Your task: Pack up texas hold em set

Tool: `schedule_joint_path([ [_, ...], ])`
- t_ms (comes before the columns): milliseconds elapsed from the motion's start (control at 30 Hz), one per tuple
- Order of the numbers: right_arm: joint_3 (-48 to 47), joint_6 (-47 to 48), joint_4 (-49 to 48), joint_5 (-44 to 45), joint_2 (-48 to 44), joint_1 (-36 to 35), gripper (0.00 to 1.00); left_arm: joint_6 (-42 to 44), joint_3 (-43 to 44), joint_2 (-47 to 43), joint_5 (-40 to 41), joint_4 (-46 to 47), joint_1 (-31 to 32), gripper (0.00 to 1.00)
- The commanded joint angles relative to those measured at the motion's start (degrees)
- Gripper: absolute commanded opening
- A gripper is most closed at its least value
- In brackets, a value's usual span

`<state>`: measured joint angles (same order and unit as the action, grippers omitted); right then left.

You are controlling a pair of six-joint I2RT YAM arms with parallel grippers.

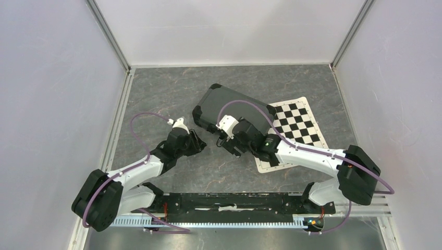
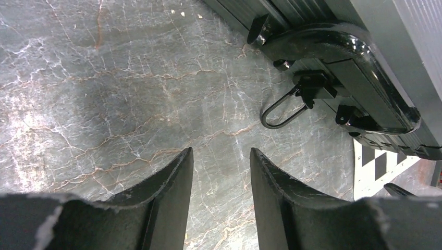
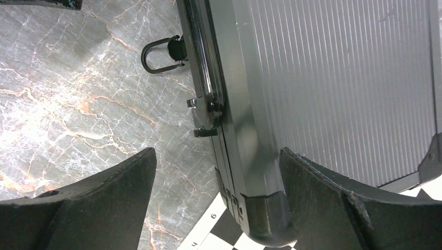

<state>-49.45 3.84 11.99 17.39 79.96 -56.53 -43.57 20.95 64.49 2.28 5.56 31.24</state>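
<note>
Black fingers of the right gripper (image 3: 216,161) stand wide apart and hold nothing; the near corner of the hard case (image 3: 339,88) is seen between them. The case lies shut near the middle of the grey marble table (image 1: 172,88), its right end on the checkered mat (image 1: 299,122). The left gripper (image 2: 220,153), jaws parted and empty, hovers over bare table near the case's handle (image 2: 333,47) and wire latch loop (image 2: 284,112).

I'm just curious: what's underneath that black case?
One corner of the black case lies over the checkered mat; the rest sits on the grey table. How far the mat reaches beneath is hidden.
</note>
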Motion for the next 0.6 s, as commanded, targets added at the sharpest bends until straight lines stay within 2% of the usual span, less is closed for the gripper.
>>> schedule_joint_path([
  [0, -5.5, 2.1, 2.3, 0.4, 2.1, -0.2, 0.96, 2.2, 0.4, -1.4, -0.7, 2.3, -0.3, 0.51],
  [100, -8.0, 2.7, 3.6, 0.9, 4.7, -0.3, 0.98, 2.8, 0.6, -1.1, -1.1, 2.1, -0.5, 0.52],
  [167, -8.5, 2.9, 3.4, 1.4, 6.3, -0.5, 0.98, 2.9, 0.1, -0.7, -2.7, 4.1, -0.5, 0.46],
  [233, -8.5, 3.1, 2.6, 2.6, 7.3, -0.7, 0.98, 2.2, -0.6, -0.6, -4.3, 6.2, -0.5, 0.45],
  [467, -9.5, 4.0, 0.4, 13.8, 9.1, -1.6, 0.98, 2.2, -0.5, 2.0, -5.6, 8.9, -0.5, 0.41],
  [567, -8.7, 4.2, -1.1, 14.5, 9.1, -1.7, 0.96, 2.2, -0.2, 3.1, -6.1, 10.0, -0.5, 0.39],
])
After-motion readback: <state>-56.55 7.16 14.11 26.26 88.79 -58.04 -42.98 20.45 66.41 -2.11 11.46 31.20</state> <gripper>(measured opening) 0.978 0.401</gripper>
